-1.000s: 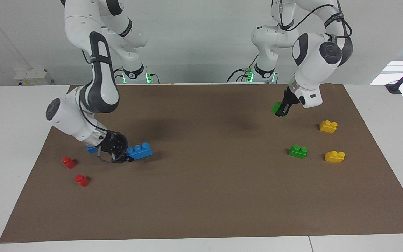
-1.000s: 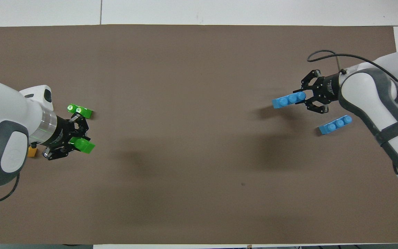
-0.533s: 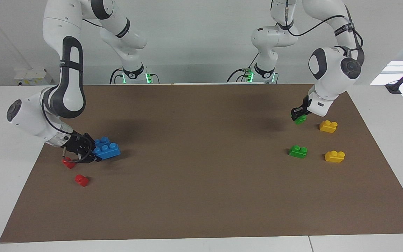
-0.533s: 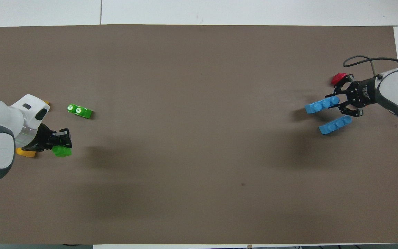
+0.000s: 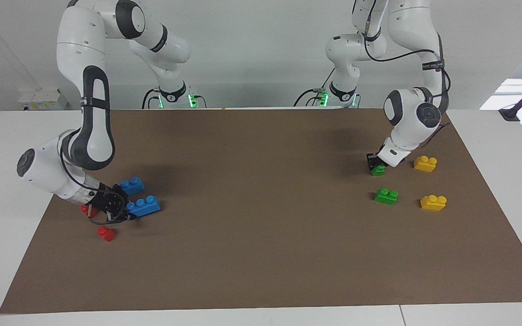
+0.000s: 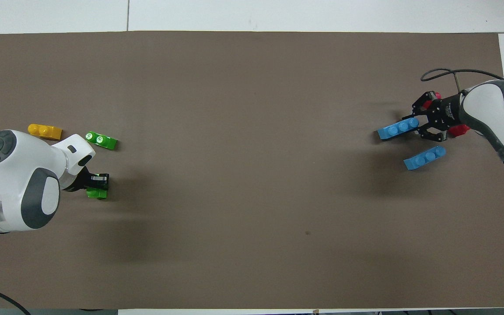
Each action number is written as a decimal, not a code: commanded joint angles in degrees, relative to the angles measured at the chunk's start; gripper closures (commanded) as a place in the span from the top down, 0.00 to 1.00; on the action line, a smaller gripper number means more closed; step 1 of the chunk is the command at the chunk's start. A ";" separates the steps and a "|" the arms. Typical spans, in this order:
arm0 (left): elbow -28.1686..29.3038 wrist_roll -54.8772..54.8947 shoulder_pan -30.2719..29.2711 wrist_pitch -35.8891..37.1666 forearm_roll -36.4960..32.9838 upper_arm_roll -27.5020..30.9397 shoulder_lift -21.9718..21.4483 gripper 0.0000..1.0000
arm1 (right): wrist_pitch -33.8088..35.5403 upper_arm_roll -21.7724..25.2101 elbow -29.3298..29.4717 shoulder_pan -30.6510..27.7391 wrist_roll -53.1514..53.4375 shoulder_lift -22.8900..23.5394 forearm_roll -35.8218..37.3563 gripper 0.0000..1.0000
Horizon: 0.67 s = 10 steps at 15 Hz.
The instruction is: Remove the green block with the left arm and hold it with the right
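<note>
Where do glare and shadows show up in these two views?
Overhead view: bright glare spots sit on the studs of the loose green block; soft dark shadows spread on the brown mat beside each arm. Facing view: a window blows out white; shadows stay soft.

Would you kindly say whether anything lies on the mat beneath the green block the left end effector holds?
Nothing visible does: the left end effector holds the green block over bare mat; the second green block and yellow brick lie apart.

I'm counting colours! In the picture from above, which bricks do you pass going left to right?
yellow brick → green block, held → blue brick, held → red brick. The loose green brick and loose blue brick overlap those, so they are skipped.
</note>
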State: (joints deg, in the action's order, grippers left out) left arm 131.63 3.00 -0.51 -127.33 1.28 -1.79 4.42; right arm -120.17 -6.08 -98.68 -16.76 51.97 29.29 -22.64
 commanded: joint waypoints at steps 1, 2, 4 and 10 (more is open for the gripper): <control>2.14 0.70 -0.37 -1.78 -0.93 0.04 -0.91 0.99 | -1.12 -0.42 0.42 -0.03 -1.17 0.59 1.11 0.00; 1.88 0.61 -0.20 -1.69 -0.93 0.04 -0.91 1.00 | -1.29 -0.42 0.24 0.06 -1.25 0.59 1.11 0.00; -1.45 0.43 0.33 1.19 -0.93 0.04 -1.78 1.00 | -2.35 -0.42 -0.98 0.15 -2.13 0.50 1.11 0.00; -21.56 -0.18 -0.46 26.85 -0.93 0.30 -5.65 1.00 | -1.21 -0.59 -0.46 0.24 -1.78 -0.37 1.02 0.96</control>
State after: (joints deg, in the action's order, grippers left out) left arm 116.23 3.10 -0.50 -107.23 1.28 -1.86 -0.78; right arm -121.40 -6.13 -99.06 -16.13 51.09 29.77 -22.60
